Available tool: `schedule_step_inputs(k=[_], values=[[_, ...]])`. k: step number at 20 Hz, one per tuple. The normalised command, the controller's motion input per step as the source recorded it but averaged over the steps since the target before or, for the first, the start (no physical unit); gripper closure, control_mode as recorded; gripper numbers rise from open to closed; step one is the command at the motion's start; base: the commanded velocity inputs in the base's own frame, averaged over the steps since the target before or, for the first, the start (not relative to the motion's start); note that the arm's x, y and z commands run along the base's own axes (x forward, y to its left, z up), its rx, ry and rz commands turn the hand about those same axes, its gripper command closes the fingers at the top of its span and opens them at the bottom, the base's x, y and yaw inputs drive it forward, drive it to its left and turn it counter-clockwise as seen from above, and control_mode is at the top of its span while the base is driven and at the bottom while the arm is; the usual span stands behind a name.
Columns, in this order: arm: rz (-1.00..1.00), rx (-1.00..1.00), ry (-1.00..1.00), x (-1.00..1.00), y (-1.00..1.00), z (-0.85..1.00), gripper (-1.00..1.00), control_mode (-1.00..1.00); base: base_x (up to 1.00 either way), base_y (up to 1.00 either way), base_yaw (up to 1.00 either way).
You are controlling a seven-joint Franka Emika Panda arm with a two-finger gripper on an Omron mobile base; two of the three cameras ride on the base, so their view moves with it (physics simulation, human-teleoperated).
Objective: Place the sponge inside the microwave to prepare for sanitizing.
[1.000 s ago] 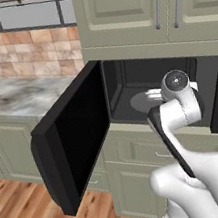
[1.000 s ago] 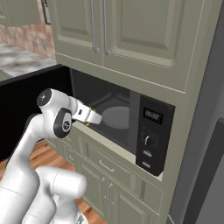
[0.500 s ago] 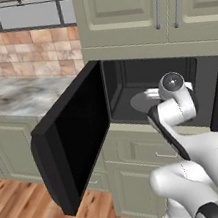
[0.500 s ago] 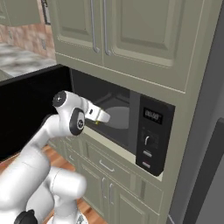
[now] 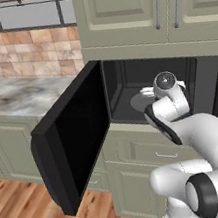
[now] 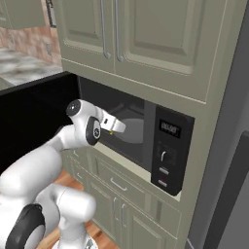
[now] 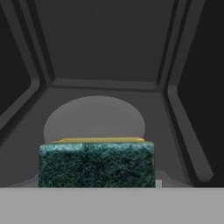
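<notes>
One sponge (image 7: 96, 162), clamped in tool (image 6: 118, 127); carried further into open microwave (image 5: 127, 85) since a second ago, hanging above turntable (image 7: 94, 118); release pending.

Gripper (image 6: 118, 127) with sponge (image 7: 96, 164): advanced further into microwave (image 5: 128, 90) cavity, nearer the turntable (image 7: 94, 118).

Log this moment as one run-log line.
phase: carrying into oven | gripper: shut on sponge | microwave: door open, turntable bare | sponge: not yet released
</notes>
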Motion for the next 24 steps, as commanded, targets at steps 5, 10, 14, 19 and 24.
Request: schedule_step_inputs(k=[5,10,14,19,24], values=[[0.00,0.00,0.00,0.29,-0.04,-0.21,1.00,-1.00,0.00,0.00,0.00],[0.00,0.00,0.00,0.19,-0.15,-0.18,1.00,-1.00,0.00,0.00,0.00],[0.01,0.01,0.06,0.09,-0.16,-0.10,1.00,-1.00,0.00,0.00,0.00],[0.02,0.03,0.06,0.04,-0.03,-0.06,1.00,-1.00,0.00,0.00,0.00],[0.00,0.01,0.02,0.17,0.00,-0.05,1.00,-1.00,0.00,0.00,0.00]])
